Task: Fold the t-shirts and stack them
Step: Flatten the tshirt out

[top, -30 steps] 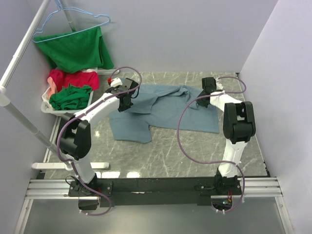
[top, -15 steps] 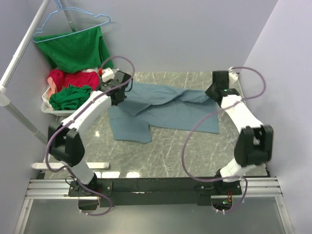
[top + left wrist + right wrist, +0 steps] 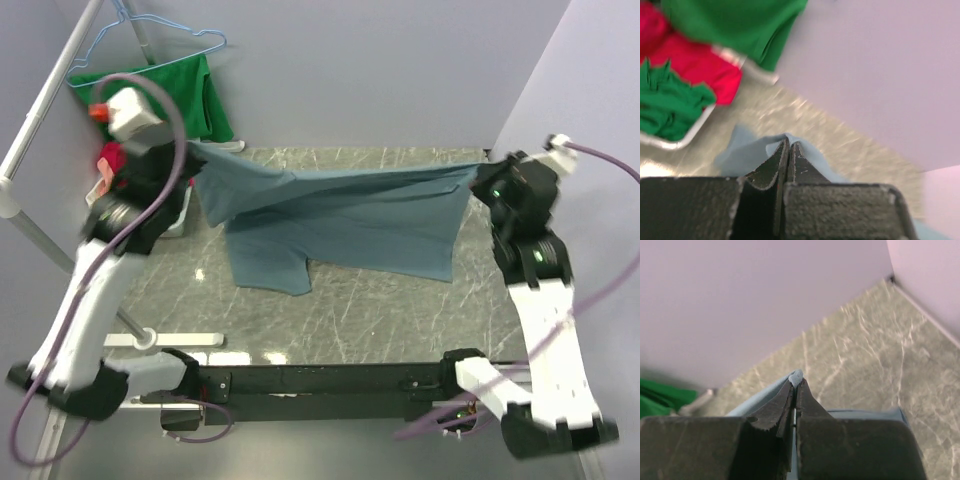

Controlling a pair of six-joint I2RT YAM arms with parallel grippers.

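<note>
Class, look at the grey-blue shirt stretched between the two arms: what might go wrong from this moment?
1. The left gripper and right gripper each pinch the grey-blue shirt by only a sliver of its edge. Pulled taut, it might slip out.
2. Its lower part lies flat on the table, but it may land creased.

The top view looks down from high behind the arm bases, over the whole surface (image 3: 350,320) to the far wall (image 3: 350,70). Each wrist view sits close behind its fingers, looking along them. The left fingers (image 3: 765,172) point inward to the right, the right fingers (image 3: 771,412) inward to the left. All 3 views share the grey-blue t-shirt (image 3: 350,215).
</note>
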